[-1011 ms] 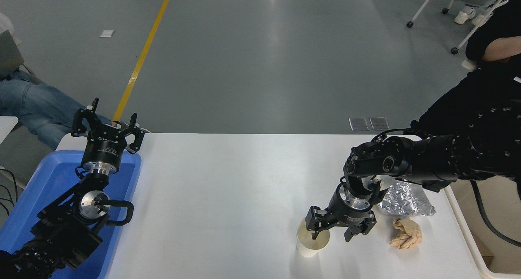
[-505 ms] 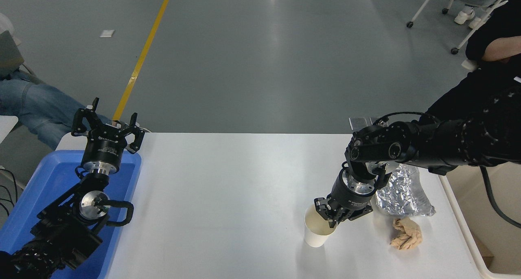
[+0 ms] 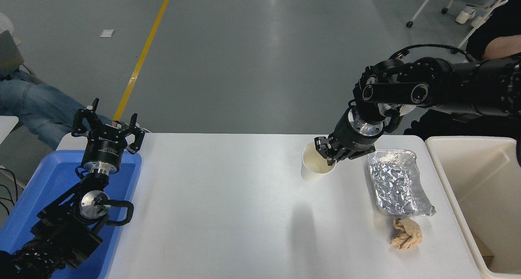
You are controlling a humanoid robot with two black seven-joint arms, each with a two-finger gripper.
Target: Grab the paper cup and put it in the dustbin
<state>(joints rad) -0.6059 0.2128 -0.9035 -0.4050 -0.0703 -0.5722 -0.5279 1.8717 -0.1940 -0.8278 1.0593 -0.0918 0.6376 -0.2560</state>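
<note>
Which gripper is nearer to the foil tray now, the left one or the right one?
The right. The right gripper holds the paper cup just left of the foil tray. The left gripper is parked far across the table, over the blue tray.

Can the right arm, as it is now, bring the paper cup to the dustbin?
Probably yes: the right gripper holds the paper cup off the table, and only the low foil tray lies before the dustbin.

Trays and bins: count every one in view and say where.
3: blue tray under the parked left arm, foil tray on the table's right, dustbin off the right edge. None seems hidden.
</note>
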